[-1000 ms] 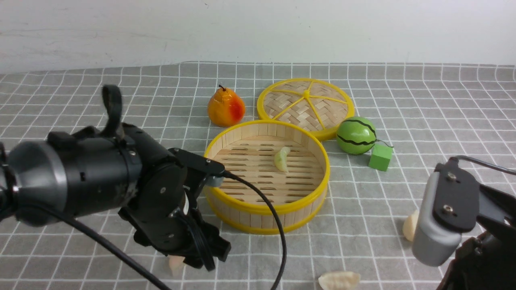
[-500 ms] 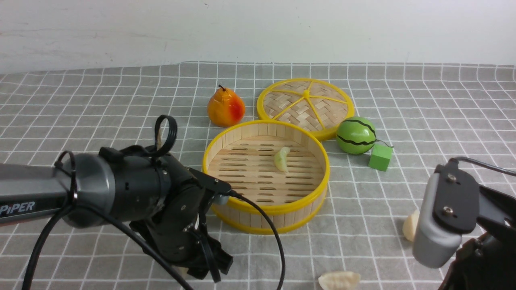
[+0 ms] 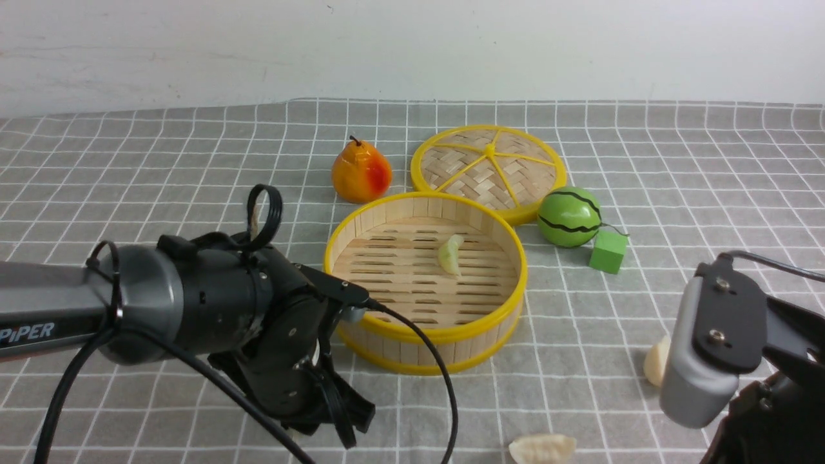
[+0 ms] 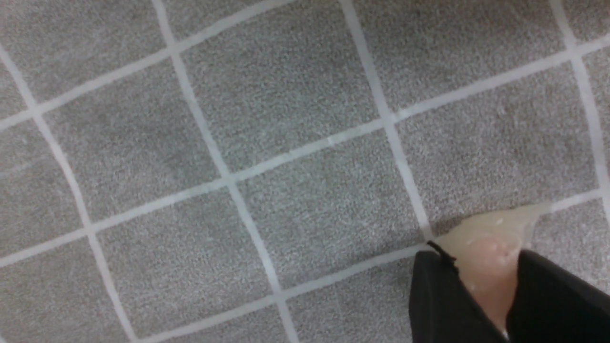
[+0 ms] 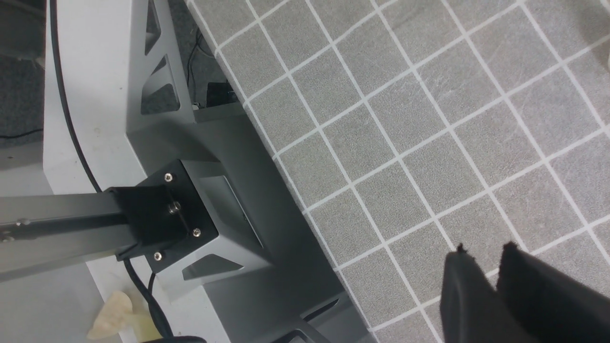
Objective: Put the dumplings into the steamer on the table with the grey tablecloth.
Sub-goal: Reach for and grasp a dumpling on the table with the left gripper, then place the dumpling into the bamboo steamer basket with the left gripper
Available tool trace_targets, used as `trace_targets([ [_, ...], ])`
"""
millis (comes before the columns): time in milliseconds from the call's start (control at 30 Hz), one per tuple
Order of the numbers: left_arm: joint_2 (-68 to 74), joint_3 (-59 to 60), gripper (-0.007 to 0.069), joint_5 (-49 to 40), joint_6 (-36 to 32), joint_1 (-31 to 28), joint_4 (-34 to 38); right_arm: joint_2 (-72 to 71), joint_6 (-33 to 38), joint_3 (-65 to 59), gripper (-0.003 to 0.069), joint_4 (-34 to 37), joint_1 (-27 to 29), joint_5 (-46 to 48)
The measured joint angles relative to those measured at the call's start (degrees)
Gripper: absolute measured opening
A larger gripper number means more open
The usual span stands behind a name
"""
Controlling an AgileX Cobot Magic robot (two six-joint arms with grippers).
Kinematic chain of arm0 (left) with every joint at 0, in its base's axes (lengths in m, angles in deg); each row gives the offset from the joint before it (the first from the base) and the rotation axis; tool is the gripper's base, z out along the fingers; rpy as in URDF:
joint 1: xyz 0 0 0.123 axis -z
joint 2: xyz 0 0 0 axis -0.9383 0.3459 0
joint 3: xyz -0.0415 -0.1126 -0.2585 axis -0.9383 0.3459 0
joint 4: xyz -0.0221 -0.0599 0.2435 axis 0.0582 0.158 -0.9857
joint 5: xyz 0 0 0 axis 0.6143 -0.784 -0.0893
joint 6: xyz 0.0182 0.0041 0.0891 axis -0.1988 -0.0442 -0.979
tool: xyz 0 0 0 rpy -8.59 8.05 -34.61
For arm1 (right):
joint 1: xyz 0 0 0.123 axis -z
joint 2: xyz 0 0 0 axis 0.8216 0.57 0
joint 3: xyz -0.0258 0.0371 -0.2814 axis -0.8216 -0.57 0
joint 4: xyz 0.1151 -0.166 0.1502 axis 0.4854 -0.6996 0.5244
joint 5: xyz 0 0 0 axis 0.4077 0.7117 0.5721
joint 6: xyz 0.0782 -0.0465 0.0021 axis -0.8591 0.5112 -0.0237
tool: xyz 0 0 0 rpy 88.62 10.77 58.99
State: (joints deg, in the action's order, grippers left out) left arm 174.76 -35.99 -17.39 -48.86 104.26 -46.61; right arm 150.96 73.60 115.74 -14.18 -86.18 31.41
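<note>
The steamer (image 3: 425,336) stands mid-table on the grey tablecloth (image 3: 644,161) with a pale green dumpling (image 3: 451,254) on its slat floor. My left gripper (image 3: 325,422) is down at the cloth, in front of the steamer and to its left. In the left wrist view this gripper (image 4: 486,269) is shut on a pale pink dumpling (image 4: 491,240) that touches the cloth. One cream dumpling (image 3: 541,448) lies at the front edge. Another cream dumpling (image 3: 656,368) lies beside my right wrist. My right gripper (image 5: 483,255) hangs over bare cloth, its fingers almost together with nothing between them.
The flat woven lid (image 3: 488,166) lies behind the steamer, with a pear (image 3: 361,173) to its left. A toy watermelon (image 3: 570,217) and green cube (image 3: 608,252) sit right of the steamer. The table edge and robot frame (image 5: 157,95) show in the right wrist view.
My left arm swung lower towards the cloth and its jaws closed in on the pink dumpling, which the gripper now hides in the front view. The right arm has not moved.
</note>
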Motion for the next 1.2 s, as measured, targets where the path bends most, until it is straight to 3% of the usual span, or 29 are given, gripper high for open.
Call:
trace_targets([
  [267,-4.18,-4.81,0.0155,-9.45,0.17,0.05,2.08,0.00,0.00,0.00,0.0116,0.00,0.00,0.05],
  [467,-7.05,-19.52,0.0155,-13.40,-1.54,0.05,7.13,0.00,0.00,0.00,0.0125,0.00,0.00,-0.07],
  [667,3.28,-36.94,0.0155,-19.64,-4.92,-0.35,10.16,0.00,0.00,0.00,0.0129,0.00,0.00,-0.44],
  [900,20.87,-55.15,0.0155,-25.60,-5.35,-6.46,14.56,0.00,0.00,0.00,0.0134,0.02,0.00,-0.22],
  [1200,30.56,-63.25,0.0155,-25.81,-9.71,-7.94,15.60,0.00,0.00,0.00,0.0139,0.02,0.00,-0.21],
])
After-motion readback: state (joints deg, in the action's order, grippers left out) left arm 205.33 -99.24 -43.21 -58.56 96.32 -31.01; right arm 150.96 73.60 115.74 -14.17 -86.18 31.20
